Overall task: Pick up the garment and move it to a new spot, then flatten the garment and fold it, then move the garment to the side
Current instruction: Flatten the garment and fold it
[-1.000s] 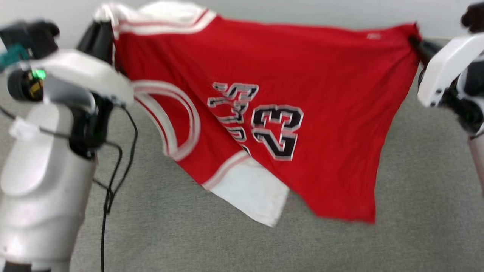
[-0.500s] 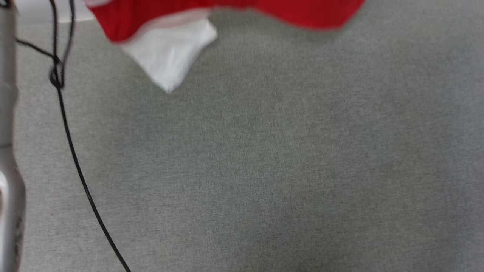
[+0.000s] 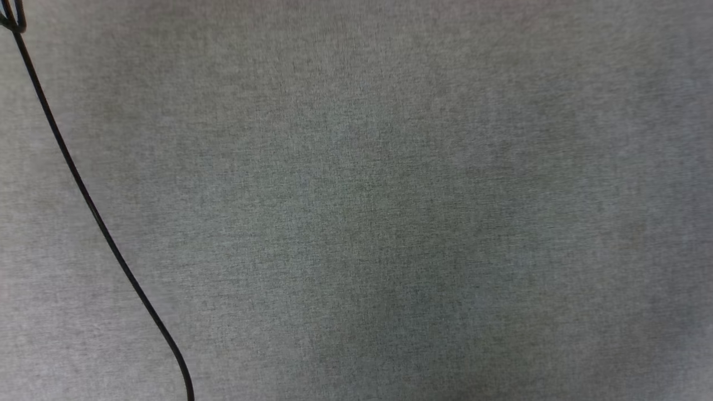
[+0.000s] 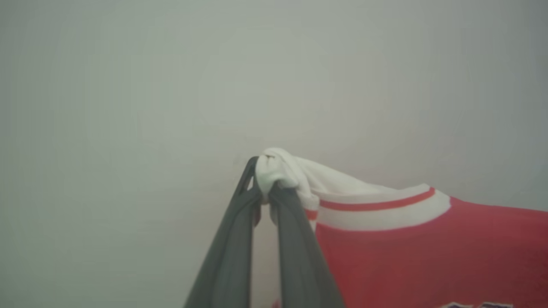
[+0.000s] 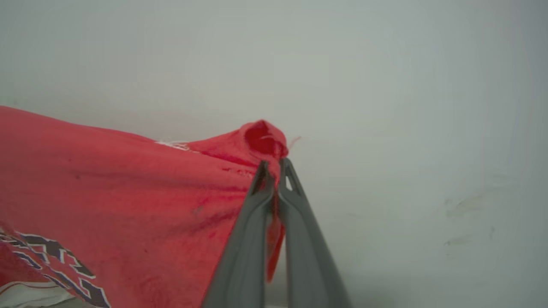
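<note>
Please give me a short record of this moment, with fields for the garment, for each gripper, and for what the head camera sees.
garment: red, white striped trim, hanging between the two grippers
left gripper: jaws shut on its white sleeve corner
right gripper: jaws shut on a red corner
head view: grey fabric surface, black cable along the left side

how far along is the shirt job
Done: pickup. The left gripper pinches the garment at its white sleeve, the right gripper at a red corner. In hand: it is held spread between them. Left: laying down, flattening, folding, moving aside.
</note>
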You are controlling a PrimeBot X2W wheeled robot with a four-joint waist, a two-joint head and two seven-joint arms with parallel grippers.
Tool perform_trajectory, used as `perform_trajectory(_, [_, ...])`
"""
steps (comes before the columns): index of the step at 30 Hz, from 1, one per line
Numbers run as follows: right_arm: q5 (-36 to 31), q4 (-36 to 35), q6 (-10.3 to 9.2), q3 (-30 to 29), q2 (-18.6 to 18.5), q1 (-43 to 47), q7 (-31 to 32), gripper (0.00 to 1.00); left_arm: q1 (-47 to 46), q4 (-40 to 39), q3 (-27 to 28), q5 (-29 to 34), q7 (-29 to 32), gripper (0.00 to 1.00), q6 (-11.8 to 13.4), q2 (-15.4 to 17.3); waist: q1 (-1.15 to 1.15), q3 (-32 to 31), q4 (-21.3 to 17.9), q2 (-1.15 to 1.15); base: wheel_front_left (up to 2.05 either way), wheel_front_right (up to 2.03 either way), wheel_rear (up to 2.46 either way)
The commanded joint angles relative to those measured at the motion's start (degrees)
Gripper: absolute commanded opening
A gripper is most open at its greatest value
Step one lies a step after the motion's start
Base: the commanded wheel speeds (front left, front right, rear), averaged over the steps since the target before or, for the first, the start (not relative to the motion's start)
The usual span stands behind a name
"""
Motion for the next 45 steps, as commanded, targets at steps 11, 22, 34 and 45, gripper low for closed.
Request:
perform_trajectory(11, [4.83,3.16,-0.09,5.42,-0.17,9.57,-3.55,0.0,11.95,6.08,1.23,-4.7,-6.12,0.0,-5.06,-1.19,-0.01,0.87,0.58,0.0,0.0,0.0,0.0])
perform_trajectory(22, [11.82,3.75,-0.09,11.02,-0.35,33.54,-8.45,0.0,40.79,1.92,1.34,-7.96,-11.17,0.0,-6.82,-4.01,-0.01,-12.43,2.44,0.0,0.0,0.0,0.0])
perform_trajectory(34, [15.8,0.4,-0.1,11.99,-1.02,57.42,-11.09,0.0,71.49,-7.57,3.66,-7.87,-11.56,0.0,-4.06,-5.18,-0.01,-26.82,3.75,0.0,0.0,0.0,0.0])
perform_trajectory(45, [13.64,-10.51,-0.12,4.39,0.7,80.08,-8.82,0.0,94.75,-21.06,5.24,-10.03,-8.69,0.0,1.44,-3.96,-0.01,-34.96,5.11,0.0,0.0,0.0,0.0])
